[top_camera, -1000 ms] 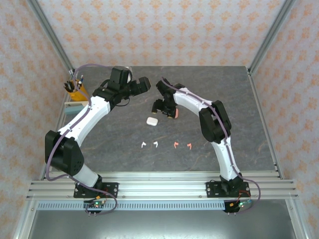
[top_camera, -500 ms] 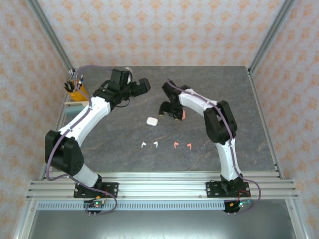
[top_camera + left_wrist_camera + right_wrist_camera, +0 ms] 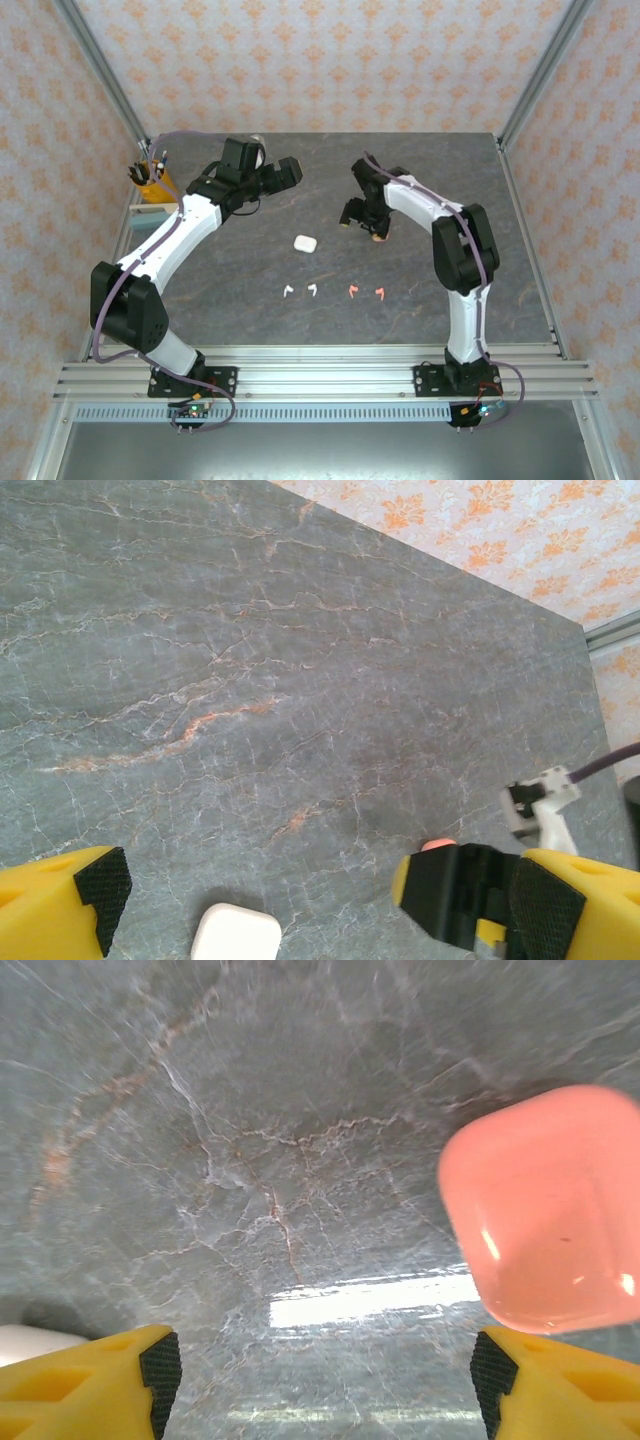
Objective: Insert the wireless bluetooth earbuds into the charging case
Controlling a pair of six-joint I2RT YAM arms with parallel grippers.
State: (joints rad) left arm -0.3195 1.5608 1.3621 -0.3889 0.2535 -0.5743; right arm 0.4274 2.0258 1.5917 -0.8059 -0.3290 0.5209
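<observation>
Two white earbuds (image 3: 288,291) (image 3: 312,290) and two coral-pink earbuds (image 3: 352,290) (image 3: 380,292) lie in a row on the grey stone table (image 3: 250,270). A closed white case (image 3: 305,242) (image 3: 236,935) sits just behind them. A closed pink case (image 3: 378,237) (image 3: 550,1210) lies to its right, mostly under my right arm. My right gripper (image 3: 365,215) (image 3: 325,1375) hovers open over bare table, with the pink case ahead of its right finger. My left gripper (image 3: 285,172) (image 3: 320,910) is open at the back left, above and behind the white case.
A yellow cup of pens (image 3: 150,178) stands on a pale box (image 3: 150,212) at the table's left edge. Metal frame posts rise at the back corners, and a rail (image 3: 320,375) runs along the front. Patterned walls enclose the table.
My right gripper has swung to the right, away from the white case, and the pink case has shifted right along with it. The left arm has barely moved.
</observation>
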